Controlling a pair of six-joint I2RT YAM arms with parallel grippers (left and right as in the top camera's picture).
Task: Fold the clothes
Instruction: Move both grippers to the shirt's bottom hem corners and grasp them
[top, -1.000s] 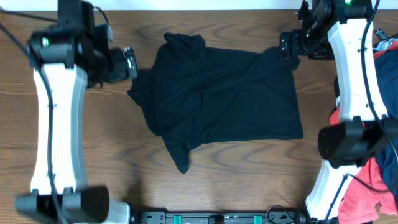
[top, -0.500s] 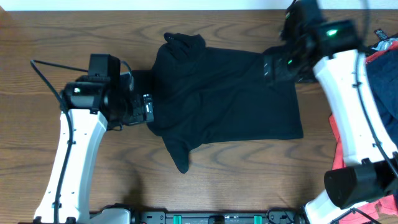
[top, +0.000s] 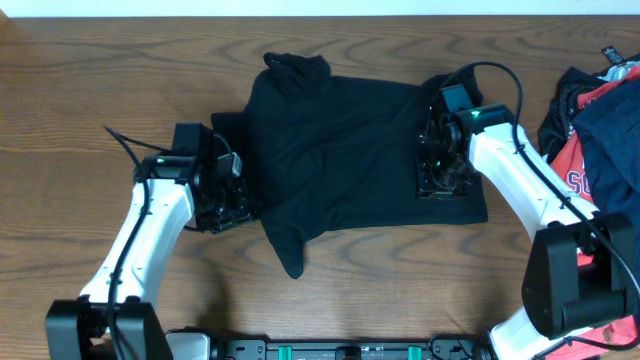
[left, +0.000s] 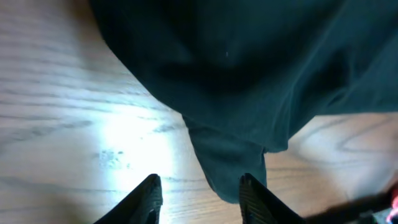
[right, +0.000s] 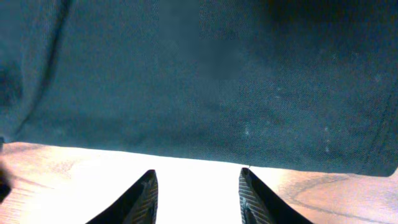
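Left tool (left: 200, 190) and right tool (right: 198, 186), released and empty, low over worktop (left: 56, 124). Best pinching sleeve (left: 231, 163) and hem (right: 205, 140) of black shirt (top: 350, 150) just ahead, then lifting evenly.

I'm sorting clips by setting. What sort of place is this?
Probably a robotics lab bench: left arm and right arm at a wooden table, a black shirt spread on it, a clothes pile at its right edge.
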